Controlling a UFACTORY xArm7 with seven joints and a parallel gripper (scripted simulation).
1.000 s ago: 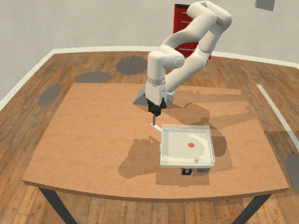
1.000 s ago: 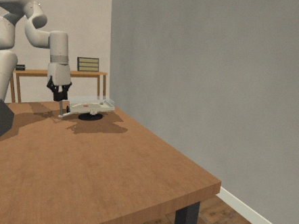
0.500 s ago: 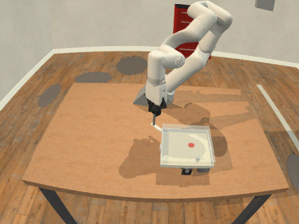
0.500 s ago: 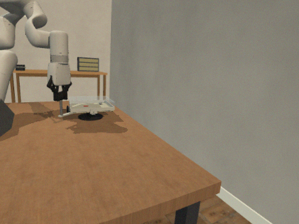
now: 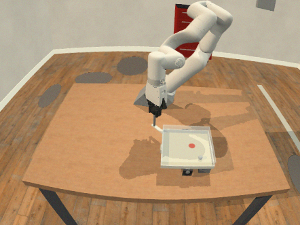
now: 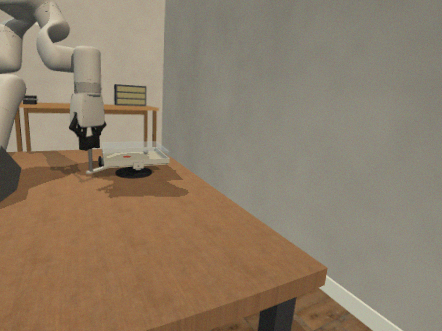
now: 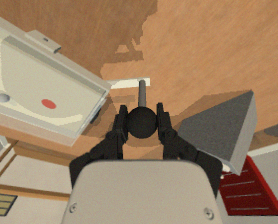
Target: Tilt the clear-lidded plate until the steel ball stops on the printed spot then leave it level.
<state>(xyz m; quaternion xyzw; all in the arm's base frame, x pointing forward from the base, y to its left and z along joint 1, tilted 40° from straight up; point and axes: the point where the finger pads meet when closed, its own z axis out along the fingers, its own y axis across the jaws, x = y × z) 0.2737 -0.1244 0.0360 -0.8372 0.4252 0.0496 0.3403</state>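
Observation:
The clear-lidded plate (image 5: 187,147) stands on a dark pedestal on the table and looks slightly tilted in the exterior view (image 6: 135,158). The red spot (image 5: 191,145) is printed near its middle. The steel ball (image 5: 200,158) is rolling slowly near the plate's front right corner, well away from the spot. A white arm runs from the plate's far left corner to an upright handle with a dark knob (image 7: 142,122). My gripper (image 7: 142,110) is shut on that knob, beside the plate's corner (image 5: 155,114).
The robot's grey base (image 5: 142,99) sits behind the gripper. A red cabinet (image 5: 184,22) stands at the back wall. A side table with a slatted box (image 6: 130,95) is in the background. A grey wall stands close to the table's right side in the exterior view.

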